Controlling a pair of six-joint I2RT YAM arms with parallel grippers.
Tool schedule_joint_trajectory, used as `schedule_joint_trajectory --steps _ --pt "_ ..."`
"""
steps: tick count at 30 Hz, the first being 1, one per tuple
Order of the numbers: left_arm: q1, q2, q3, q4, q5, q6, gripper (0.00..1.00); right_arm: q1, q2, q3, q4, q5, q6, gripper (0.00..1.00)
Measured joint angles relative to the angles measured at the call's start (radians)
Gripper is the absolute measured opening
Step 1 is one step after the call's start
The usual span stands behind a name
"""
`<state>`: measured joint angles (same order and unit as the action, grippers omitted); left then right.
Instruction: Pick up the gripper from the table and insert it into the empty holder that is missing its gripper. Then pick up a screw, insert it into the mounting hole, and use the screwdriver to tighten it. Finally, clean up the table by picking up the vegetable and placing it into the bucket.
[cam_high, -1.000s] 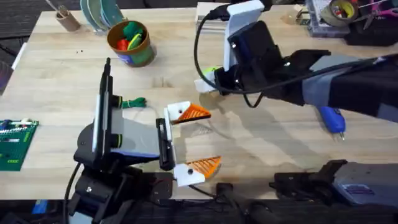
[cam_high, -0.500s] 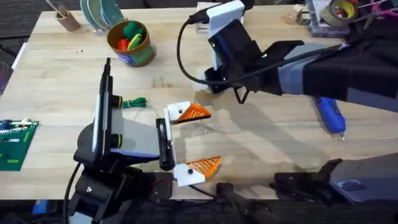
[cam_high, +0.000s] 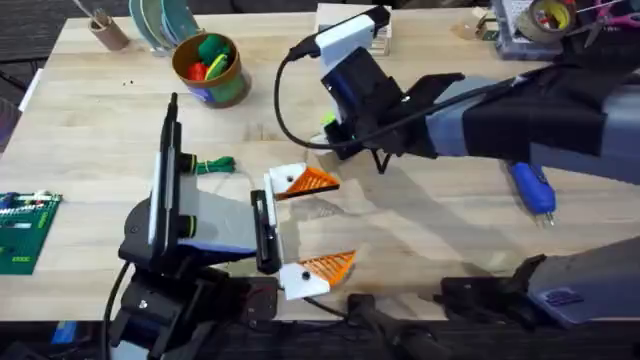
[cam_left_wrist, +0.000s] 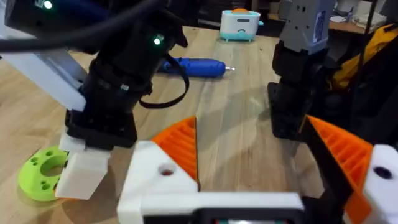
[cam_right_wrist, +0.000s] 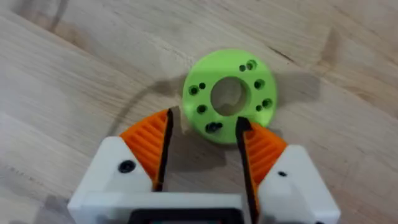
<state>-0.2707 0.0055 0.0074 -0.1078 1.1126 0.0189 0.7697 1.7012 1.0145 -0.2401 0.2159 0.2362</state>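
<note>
My right gripper (cam_right_wrist: 202, 146) hangs over the middle of the table (cam_high: 420, 230), fingers apart, the green disc (cam_right_wrist: 229, 94) lying flat just beyond their tips, apparently untouched. My left gripper (cam_high: 305, 225) rests near the front edge, its two orange pads spread wide. The blue screwdriver (cam_high: 531, 188) lies toward the right edge. The green bean (cam_high: 214, 165) lies left of centre, the bucket (cam_high: 210, 68) near the far edge.
</note>
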Motion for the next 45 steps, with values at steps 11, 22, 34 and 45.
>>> schedule_joint_trajectory --steps 11,22,34,45 --pt "0.000 0.000 0.000 0.000 0.000 0.000 0.992 0.010 0.005 0.000 -0.001 0.053 -0.028 0.486" --pt "0.000 0.000 0.000 0.000 0.000 0.000 0.993 0.010 0.005 0.000 0.000 0.057 -0.029 0.213" --pt "0.000 0.000 0.000 0.000 0.000 0.000 0.993 0.010 0.005 0.003 -0.016 0.057 -0.036 0.073" --pt "0.000 0.000 0.000 0.000 0.000 0.000 0.992 0.010 0.005 0.004 -0.018 0.069 -0.062 0.012"
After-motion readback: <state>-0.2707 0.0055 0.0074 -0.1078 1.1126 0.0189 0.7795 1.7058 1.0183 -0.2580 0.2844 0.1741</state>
